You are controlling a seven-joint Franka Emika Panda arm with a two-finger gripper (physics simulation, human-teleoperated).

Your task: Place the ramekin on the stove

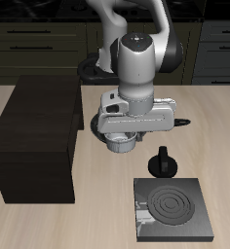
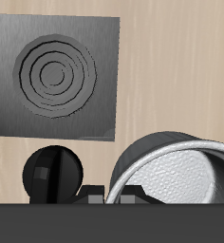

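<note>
The gripper's fingertips are hidden in the exterior view, but the wrist view shows them closed on the ramekin's rim. The ramekin (image 2: 176,171) is cut off at the wrist view's edge; in the exterior view the arm covers only its top edge. The frying pan (image 1: 91,68), at 12 o'clock from the ramekin, is largely hidden behind the arm.

My arm descends from the upper centre of the frame; my gripper (image 1: 122,139) sits at mid-frame, its fingers hidden under the wrist housing. The ramekin (image 1: 121,145), grey-white, shows just beneath it. The stove (image 1: 172,207), dark square with ring marks, lies at lower right. A small black knobbed lid lies between them. A dark wooden box (image 1: 37,136) fills the left. The table (image 1: 97,219) is pale wood.
</note>
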